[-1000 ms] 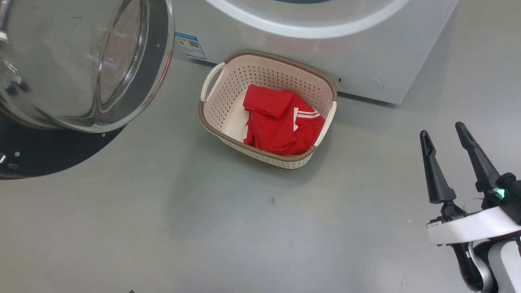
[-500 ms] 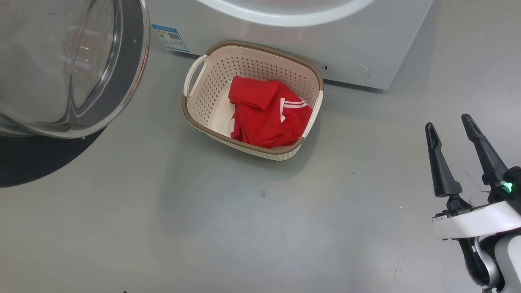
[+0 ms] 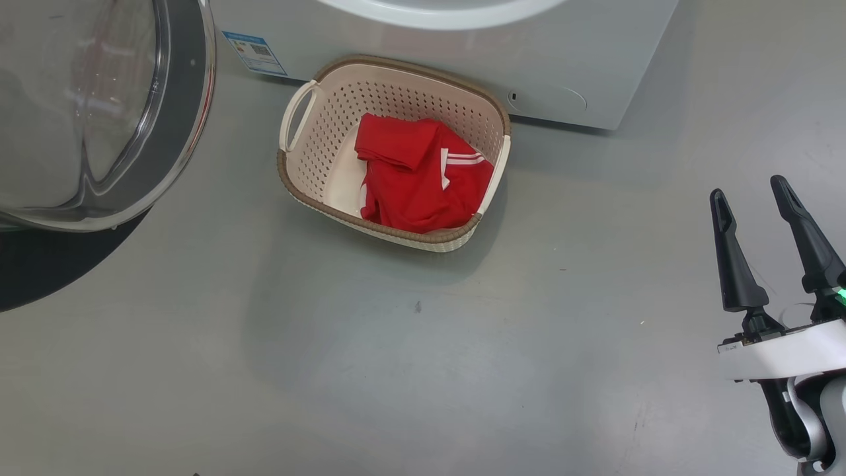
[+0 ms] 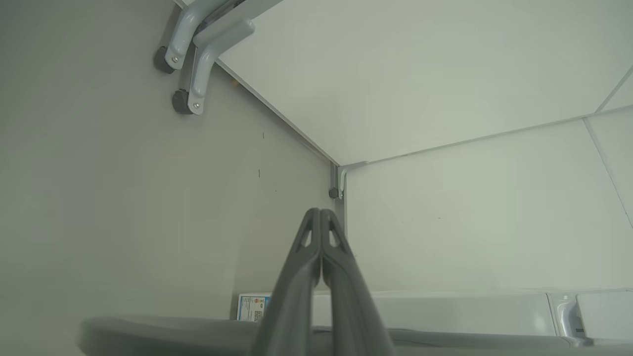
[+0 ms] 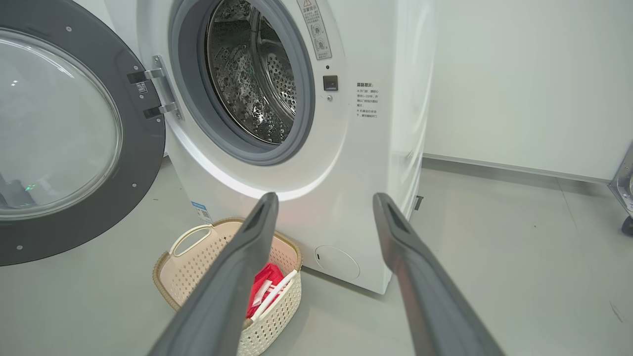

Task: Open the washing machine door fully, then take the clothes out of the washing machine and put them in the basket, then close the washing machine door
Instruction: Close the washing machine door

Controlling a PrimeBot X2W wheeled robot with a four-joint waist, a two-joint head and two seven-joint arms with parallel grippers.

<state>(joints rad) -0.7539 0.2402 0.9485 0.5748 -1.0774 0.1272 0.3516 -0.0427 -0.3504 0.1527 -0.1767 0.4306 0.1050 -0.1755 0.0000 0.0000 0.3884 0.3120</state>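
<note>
One red heap of clothes fills the basket's right end; left gripper closed, right gripper spread, empty.

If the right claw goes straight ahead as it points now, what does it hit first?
Probably the washing machine, its white front near the drum opening; the basket sits lower, off that line. Depth is unclear.

This looks like a plain test room or lab set up as a laundry corner. A white front-loading washing machine stands on a smooth grey floor. A blank white wall runs behind it, a castered metal frame stands off to its side, and a laundry basket sits at its foot.
</note>
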